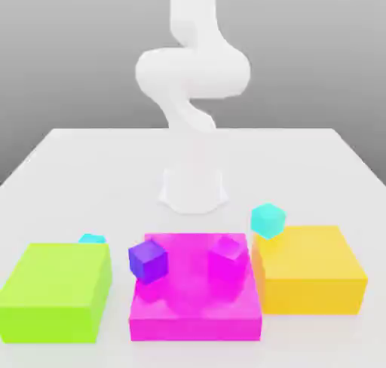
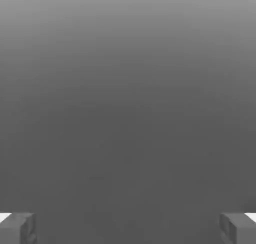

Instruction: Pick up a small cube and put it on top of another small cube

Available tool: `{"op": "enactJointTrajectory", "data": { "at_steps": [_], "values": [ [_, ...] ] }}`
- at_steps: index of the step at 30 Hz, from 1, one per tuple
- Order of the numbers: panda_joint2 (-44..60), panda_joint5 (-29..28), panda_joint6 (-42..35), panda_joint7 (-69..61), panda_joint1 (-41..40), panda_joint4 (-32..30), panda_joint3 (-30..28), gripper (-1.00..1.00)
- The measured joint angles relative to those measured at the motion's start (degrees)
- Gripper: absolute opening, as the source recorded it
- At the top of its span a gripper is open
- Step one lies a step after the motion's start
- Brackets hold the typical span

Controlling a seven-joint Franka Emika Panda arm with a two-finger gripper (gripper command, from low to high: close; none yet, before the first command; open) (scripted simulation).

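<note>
The small cubes look rigid and light — flat faces, best pinched across two opposite sides. I count four: a purple cube (image 1: 148, 260) and a magenta cube (image 1: 227, 256) on the pink block (image 1: 196, 314), a cyan cube (image 1: 267, 219) at the yellow block's (image 1: 313, 272) far left corner, and a teal cube (image 1: 92, 239) behind the green block (image 1: 54, 291). Three big blocks sit on the surface (image 1: 90, 163). The hand (image 2: 128, 228) is spread wide — holding nothing, its fingertips (image 2: 17, 227) far apart.
</note>
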Motion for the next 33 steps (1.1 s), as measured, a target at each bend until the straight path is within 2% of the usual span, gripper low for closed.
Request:
{"op": "enactJointTrajectory", "data": {
  "at_steps": [9,15,19,21,23,25,28,29,30,33],
  "values": [
    [16.4,-7.4,13.4,-5.6,-9.0,-15.0,-8.4,0.0],
    [27.4,-9.8,22.5,-11.3,-14.6,-25.1,-16.0,0.0],
    [34.7,-8.1,28.7,-17.4,-16.9,-31.7,-21.5,0.0],
    [38.6,-4.1,31.9,-21.8,-16.6,-33.8,-23.3,0.0],
    [42.9,3.6,35.2,-27.4,-17.2,-33.7,-20.9,0.0],
    [47.2,11.8,38.4,-33.3,-21.8,-33.0,-14.1,0.0],
    [53.3,17.3,43.4,-37.4,-32.1,-31.7,-2.6,0.0],
    [55.4,17.4,45.2,-37.7,-35.1,-31.4,0.3,0.0],
    [56.5,17.3,46.1,-37.7,-36.6,-31.2,1.7,-1.0],
    [56.5,17.2,46.1,-37.7,-36.7,-31.2,1.7,-1.0]
  ]
}}
